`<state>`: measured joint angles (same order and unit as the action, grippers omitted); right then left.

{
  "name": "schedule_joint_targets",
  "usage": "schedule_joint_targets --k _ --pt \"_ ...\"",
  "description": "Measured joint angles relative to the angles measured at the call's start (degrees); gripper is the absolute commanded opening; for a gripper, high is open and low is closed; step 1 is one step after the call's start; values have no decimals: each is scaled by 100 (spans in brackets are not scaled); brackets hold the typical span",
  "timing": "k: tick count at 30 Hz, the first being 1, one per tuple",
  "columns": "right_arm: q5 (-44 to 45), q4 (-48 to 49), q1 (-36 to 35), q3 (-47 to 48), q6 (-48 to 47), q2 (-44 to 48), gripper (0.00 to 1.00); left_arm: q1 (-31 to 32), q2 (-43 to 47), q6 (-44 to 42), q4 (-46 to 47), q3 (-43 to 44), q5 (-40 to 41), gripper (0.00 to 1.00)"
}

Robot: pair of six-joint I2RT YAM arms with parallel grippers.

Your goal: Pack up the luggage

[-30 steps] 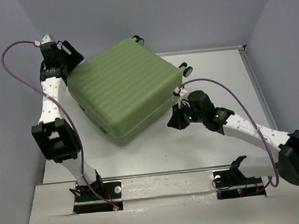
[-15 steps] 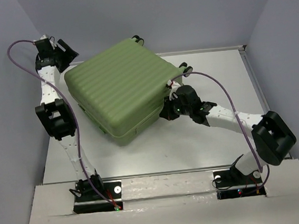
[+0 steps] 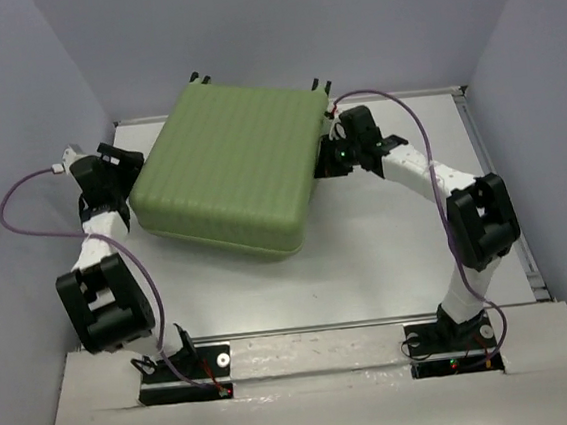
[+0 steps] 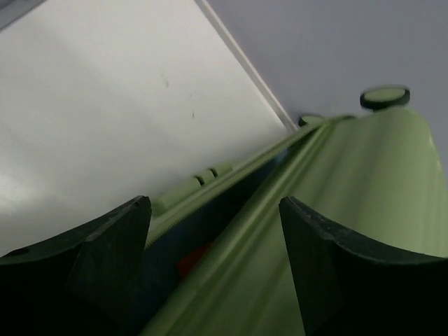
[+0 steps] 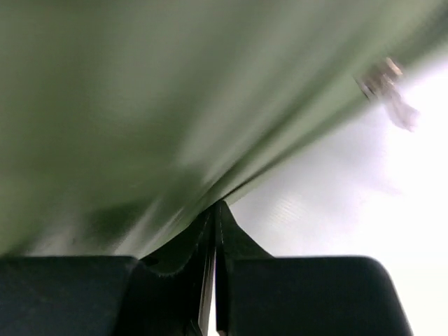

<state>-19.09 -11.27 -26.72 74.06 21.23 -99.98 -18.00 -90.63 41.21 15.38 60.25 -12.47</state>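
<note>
The luggage (image 3: 224, 168) lies flat on the table (image 3: 388, 253), in the far middle part of it and a little to the left, ribbed shell up, and its caster wheels (image 3: 200, 78) point to the back wall. From above it looks closed, but the left wrist view shows a narrow gap between the two halves, with blue lining (image 4: 231, 206) and a small orange-red thing (image 4: 192, 260) inside. The left gripper (image 3: 122, 168) is at the left edge with its fingers spread wide and the seam between them. The right gripper (image 3: 322, 161) is at the right edge with its fingers pressed together and their tips against the shell. I think the step is to turn the luggage square to the back wall. To do this well, both arms should push at the two sides, so that the case turns on the table, and the lining and the orange-red thing must stay inside the rim. The right wrist view is much blurred: I cannot tell if something thin is held between the fingers, and a small metal piece (image 5: 388, 87), maybe a zipper pull, is not clear. The near seam is hidden from above.
</note>
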Motion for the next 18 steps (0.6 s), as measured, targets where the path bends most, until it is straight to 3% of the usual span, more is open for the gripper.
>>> schedule_joint_targets --k 1,2,5,8,11,12,14,15,16,17,18 --pt "-48 -402 94 389 -9 -179 28 0 372 33 114 -396 63 87" --pt "13 -638 219 710 -74 -369 42 0 809 87 157 -800 66 90" --pt "293 -678 472 1419 -210 -927 56 57 1810 37 11 -1440 103 94" --pt "188 -389 573 1427 -238 -953 58 223 2430 -219 -501 -1233 20 96" --pt "37 -269 542 868 -247 -302 58 385 2516 -442 -1139 -533 -81 97" --pt "33 -219 540 719 -254 -103 56 426 2524 -511 -1305 -219 -94 97" --pt "-35 -92 560 155 -308 568 40 457 2616 -629 -1550 330 -66 92" --pt "-50 -4 564 -74 -315 841 25 518 2785 -680 -1587 501 -20 90" --pt "-105 197 568 -378 -341 1108 20 546 2957 -717 -1591 525 -2 88" --pt "-229 369 575 -835 -374 1519 8 658 3265 -802 -1687 522 76 82" --pt "-334 503 579 -1099 -404 1709 7 807 3475 -850 -1714 485 125 74"
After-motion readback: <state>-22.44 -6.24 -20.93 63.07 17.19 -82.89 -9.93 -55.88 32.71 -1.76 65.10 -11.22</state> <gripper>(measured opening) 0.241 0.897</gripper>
